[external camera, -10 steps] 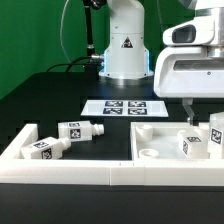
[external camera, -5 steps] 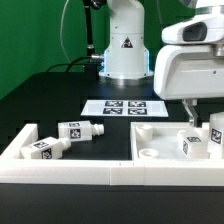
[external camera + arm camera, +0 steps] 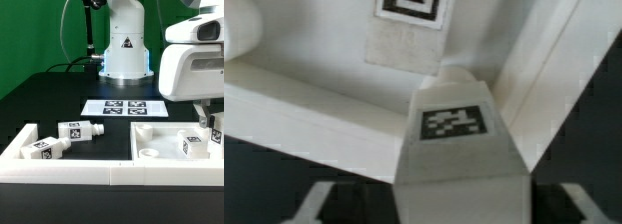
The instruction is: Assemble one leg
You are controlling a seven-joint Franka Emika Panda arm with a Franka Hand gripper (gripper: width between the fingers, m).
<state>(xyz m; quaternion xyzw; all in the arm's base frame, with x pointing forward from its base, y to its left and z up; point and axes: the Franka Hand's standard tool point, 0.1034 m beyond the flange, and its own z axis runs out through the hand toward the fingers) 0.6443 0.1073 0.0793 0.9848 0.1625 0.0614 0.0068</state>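
My gripper (image 3: 210, 122) hangs at the exterior view's right, over the wide white panel (image 3: 150, 160). It is closing on a leg (image 3: 217, 137), a white tagged peg upright at the panel's far right. In the wrist view this leg (image 3: 446, 125) is between my gripper's (image 3: 438, 205) dark pads, with the panel (image 3: 295, 100) below it. A second leg (image 3: 190, 144) lies on the panel just beside it. Two more legs (image 3: 77, 130) (image 3: 46, 148) lie loose at the exterior view's left.
The marker board (image 3: 120, 107) lies flat on the black table behind the parts. The arm's white base (image 3: 125, 50) stands at the back. A white rail (image 3: 60, 172) runs along the front, with a wall (image 3: 18, 143) at its left.
My gripper has turned in place. The other legs have not moved.
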